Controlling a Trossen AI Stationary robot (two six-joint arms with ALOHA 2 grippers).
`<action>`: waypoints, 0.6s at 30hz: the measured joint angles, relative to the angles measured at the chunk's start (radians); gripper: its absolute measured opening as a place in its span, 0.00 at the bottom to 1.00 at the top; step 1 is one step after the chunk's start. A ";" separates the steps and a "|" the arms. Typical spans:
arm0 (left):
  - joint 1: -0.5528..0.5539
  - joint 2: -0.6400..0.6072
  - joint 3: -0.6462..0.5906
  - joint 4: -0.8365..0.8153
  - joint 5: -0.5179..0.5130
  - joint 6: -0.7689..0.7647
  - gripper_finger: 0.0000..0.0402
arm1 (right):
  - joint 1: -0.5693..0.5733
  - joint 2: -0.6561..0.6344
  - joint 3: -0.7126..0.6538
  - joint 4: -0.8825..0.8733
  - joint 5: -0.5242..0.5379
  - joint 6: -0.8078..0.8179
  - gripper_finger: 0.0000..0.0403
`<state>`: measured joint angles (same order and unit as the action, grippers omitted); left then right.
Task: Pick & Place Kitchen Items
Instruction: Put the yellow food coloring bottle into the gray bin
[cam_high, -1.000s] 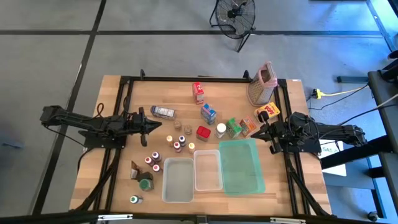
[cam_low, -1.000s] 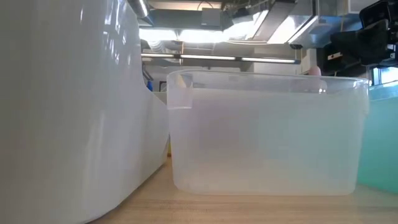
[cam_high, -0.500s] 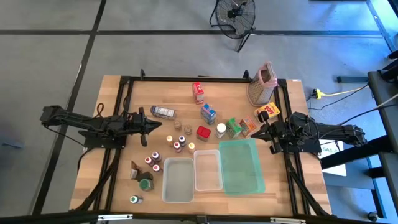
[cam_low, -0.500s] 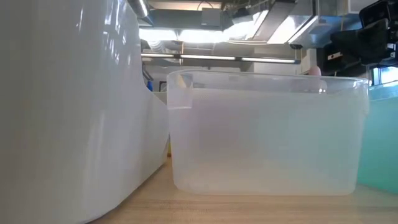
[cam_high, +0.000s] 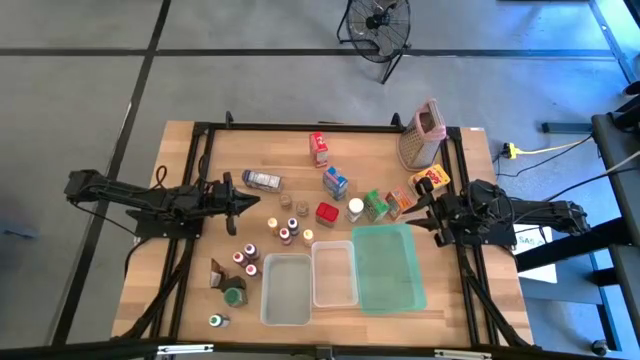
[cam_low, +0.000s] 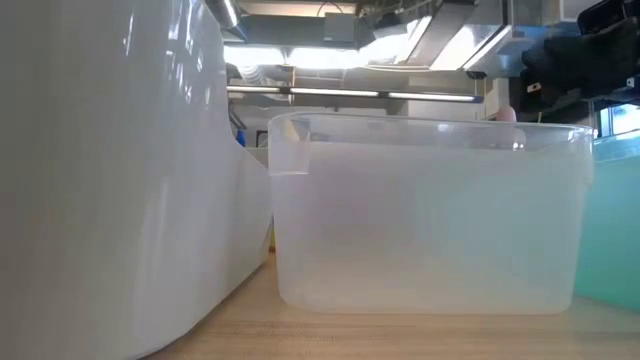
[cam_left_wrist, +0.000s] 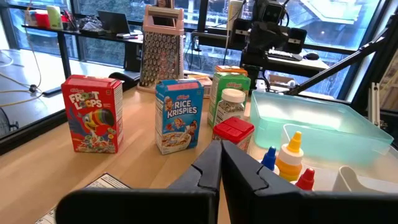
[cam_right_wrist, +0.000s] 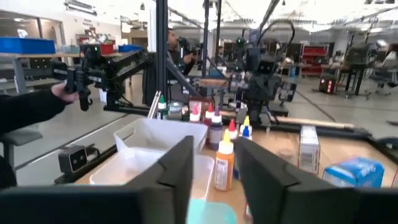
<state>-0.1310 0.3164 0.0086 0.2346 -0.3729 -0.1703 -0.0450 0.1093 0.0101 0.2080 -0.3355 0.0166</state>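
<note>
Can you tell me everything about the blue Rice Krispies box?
The Rice Krispies box is a small blue cardboard carton with a blue front panel and white lettering. It stands upright on the wooden table, near the middle. A red Froot Loops box stands apart on one side, a green carton on the other, with a small red box nearby. Nothing appears to touch it, and no hand holds it.
</note>
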 joint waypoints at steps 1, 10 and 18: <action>0.000 0.000 0.000 0.000 0.000 0.000 0.02 | 0.002 0.000 0.000 0.001 -0.009 0.009 0.39; 0.000 0.000 0.000 0.001 -0.019 0.049 0.01 | 0.009 0.000 0.000 0.082 -0.043 0.008 0.55; 0.000 0.000 0.000 0.045 -0.022 0.228 0.01 | 0.009 0.000 0.000 0.159 -0.042 0.027 0.55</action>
<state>-0.1309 0.3162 0.0089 0.2796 -0.3950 0.0579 -0.0363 0.1097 0.0099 0.3672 -0.3776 0.0438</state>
